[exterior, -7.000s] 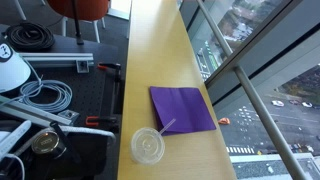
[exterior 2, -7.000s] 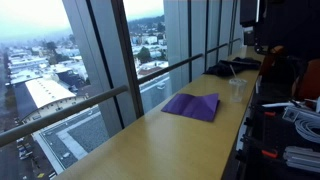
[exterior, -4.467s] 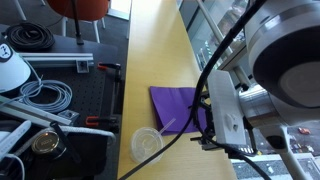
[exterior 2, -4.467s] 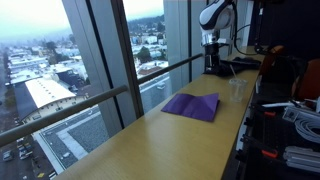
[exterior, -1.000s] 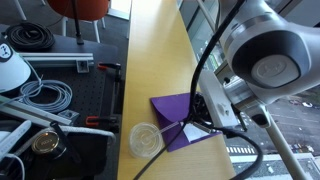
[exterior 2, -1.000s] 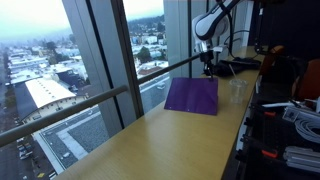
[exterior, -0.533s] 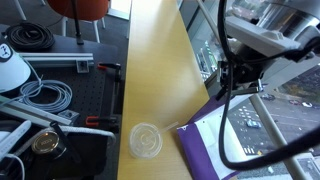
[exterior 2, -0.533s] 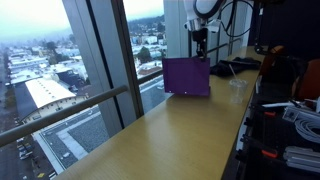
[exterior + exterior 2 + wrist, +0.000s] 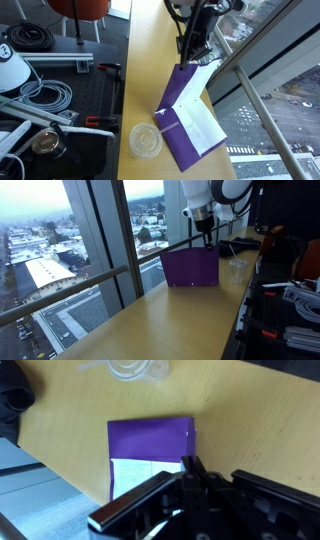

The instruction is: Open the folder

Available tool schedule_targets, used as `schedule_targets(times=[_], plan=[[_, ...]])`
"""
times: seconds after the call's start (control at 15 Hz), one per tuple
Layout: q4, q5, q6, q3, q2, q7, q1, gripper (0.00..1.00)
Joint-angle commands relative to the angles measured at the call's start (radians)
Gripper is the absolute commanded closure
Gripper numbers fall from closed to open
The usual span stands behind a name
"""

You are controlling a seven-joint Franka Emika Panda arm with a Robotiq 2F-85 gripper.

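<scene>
the hand pinches the folder by its cover edge, upright so the white sheets show

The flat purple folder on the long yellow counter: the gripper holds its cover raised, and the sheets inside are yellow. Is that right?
No. The paper sheets inside the flat purple folder are white, not yellow, as an exterior view shows. The gripper does hold its cover raised over the long yellow counter.

Matt purple folder, smooth wooden table
</scene>
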Motion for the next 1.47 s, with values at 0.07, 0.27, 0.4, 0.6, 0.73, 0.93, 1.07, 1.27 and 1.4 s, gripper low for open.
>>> schedule_targets(times=[0.07, 0.27, 0.4, 0.6, 0.73, 0.93, 1.07, 1.27, 1.4], plan=[[-0.162, -0.094, 0.005, 0.077, -0.053, 0.165, 0.075, 1.0], [-0.21, -0.146, 0.003, 0.113, -0.046, 0.241, 0.107, 1.0], [-0.234, -0.157, 0.007, 0.13, -0.043, 0.269, 0.118, 1.0], [-0.253, -0.137, 0.033, 0.151, -0.054, 0.29, 0.124, 1.0], [-0.246, -0.134, 0.057, 0.154, -0.058, 0.299, 0.12, 1.0], [-0.225, -0.151, 0.095, 0.142, -0.052, 0.294, 0.107, 1.0], [-0.204, -0.155, 0.108, 0.133, -0.046, 0.284, 0.096, 1.0], [-0.196, -0.146, 0.122, 0.123, -0.043, 0.283, 0.083, 1.0], [-0.203, -0.143, 0.127, 0.122, -0.045, 0.284, 0.077, 1.0]])
